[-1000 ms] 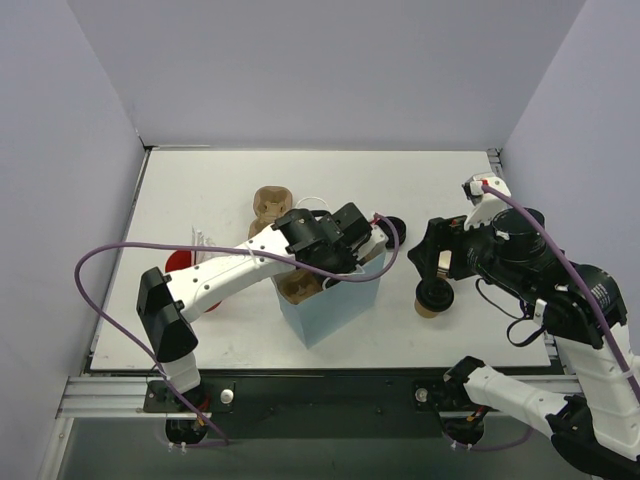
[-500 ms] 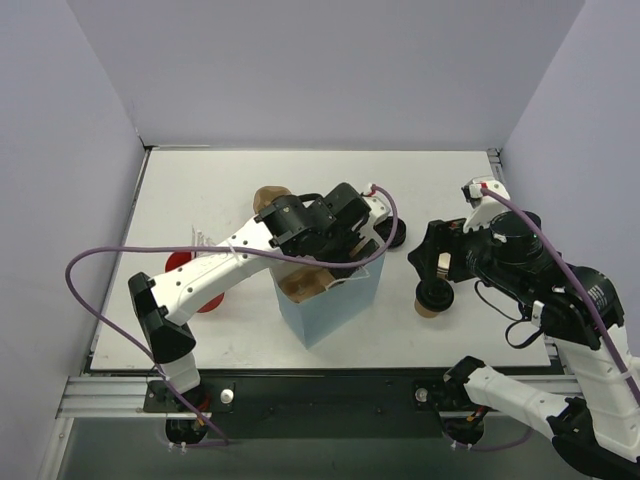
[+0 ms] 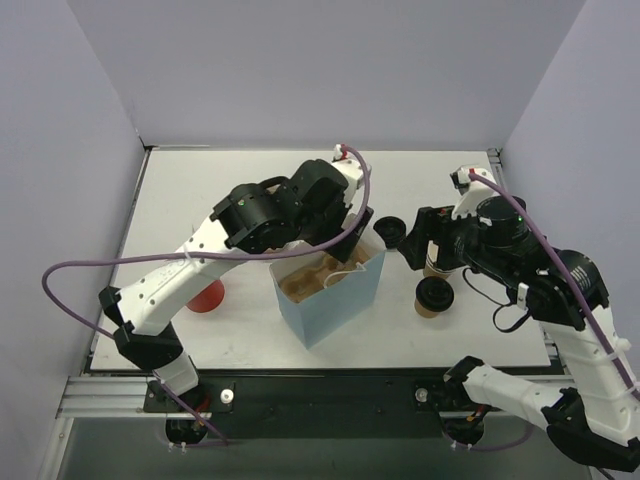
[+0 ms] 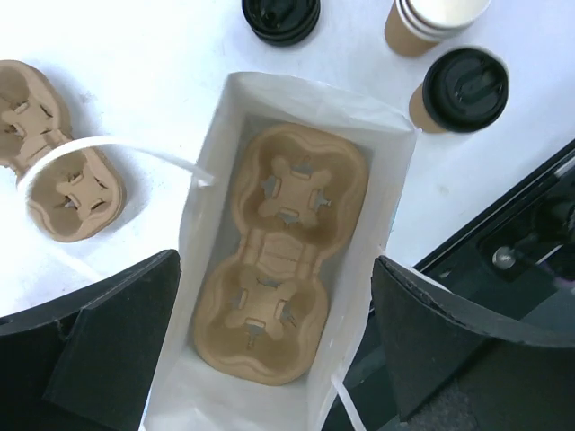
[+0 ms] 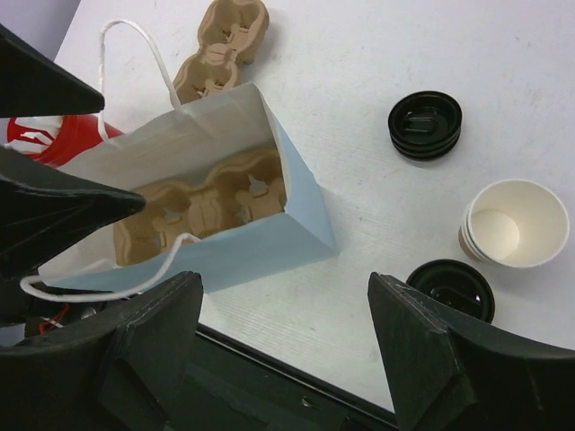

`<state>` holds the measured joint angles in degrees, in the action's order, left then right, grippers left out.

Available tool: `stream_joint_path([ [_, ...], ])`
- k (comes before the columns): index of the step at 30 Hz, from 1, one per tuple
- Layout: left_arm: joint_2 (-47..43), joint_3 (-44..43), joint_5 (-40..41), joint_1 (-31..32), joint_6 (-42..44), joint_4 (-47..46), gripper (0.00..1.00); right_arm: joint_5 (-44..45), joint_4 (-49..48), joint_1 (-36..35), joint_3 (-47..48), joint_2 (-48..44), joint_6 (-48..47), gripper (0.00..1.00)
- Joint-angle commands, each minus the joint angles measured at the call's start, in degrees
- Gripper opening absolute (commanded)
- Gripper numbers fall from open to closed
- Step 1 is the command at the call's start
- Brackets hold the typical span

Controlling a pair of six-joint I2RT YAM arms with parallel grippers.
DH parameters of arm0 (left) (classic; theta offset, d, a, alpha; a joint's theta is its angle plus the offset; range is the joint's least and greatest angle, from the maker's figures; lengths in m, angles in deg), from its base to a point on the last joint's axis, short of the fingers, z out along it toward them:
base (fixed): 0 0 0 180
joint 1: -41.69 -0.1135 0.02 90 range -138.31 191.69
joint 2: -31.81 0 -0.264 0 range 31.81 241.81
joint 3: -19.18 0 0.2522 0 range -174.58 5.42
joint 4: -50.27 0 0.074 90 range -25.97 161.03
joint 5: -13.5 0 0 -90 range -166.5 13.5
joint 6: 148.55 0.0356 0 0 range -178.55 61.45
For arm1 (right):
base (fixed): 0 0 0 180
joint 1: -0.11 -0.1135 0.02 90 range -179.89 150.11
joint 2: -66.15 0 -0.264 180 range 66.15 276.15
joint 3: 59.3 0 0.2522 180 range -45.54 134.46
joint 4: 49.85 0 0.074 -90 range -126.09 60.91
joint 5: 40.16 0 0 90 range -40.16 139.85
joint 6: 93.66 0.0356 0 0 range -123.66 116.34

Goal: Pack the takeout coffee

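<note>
Hovering over the light blue paper bag (image 3: 335,305), the left gripper (image 4: 277,269) has its two fingers spread wide with nothing between them. The bag stands upright and open-mouthed on the white table (image 3: 200,190). One tan pulp tray (image 4: 274,256) lies flat at its bottom, both of its holes unfilled. A second tray (image 4: 56,153) of the same kind lies on the table just beyond the bag, with one white bag handle (image 4: 99,148) looped over it. That makes two trays and one bag.

Of the coffee, one brown cup (image 4: 463,90) with a black lid stands on the table to the right of the bag, outside it. One red cup (image 3: 205,297) sits on the table left of the bag, partly hidden by the left arm.

Just beside the lidded cup is one stack of open brown cups (image 5: 514,224), nested so closely that I cannot count them. Near it is one short stack of spare black lids (image 5: 425,124). The right gripper (image 5: 283,280) hangs over this right-hand group, its fingers likewise wide apart and holding nothing.
</note>
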<state>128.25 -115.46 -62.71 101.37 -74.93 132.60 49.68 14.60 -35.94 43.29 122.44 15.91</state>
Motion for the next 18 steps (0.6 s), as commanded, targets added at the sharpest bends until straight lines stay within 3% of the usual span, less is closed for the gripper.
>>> stream_joint_path([
  [1,-5.21,-3.13,2.49,-2.63,-4.97,-3.97,0.97,-2.47,-1.92,0.1,4.32,4.34,-0.15,0.72],
  [5,-9.5,-1.3,-4.16,-10.18,-8.14,-4.41,0.97,-2.74,-2.27,0.28,6.69,9.78,-2.68,0.72],
  [9,-15.39,7.04,-5.96,-18.71,-14.37,-4.33,0.97,-7.03,-0.87,3.61,11.7,16.03,-4.54,0.73],
  [13,-24.36,20.31,-2.53,-18.81,-19.38,-8.36,0.82,-9.41,-0.43,5.55,12.68,20.87,-7.18,0.75],
  [18,-30.26,27.79,-4.55,-18.64,-22.64,-7.15,0.77,-11.0,0.1,5.56,10.31,25.88,-9.11,0.73],
])
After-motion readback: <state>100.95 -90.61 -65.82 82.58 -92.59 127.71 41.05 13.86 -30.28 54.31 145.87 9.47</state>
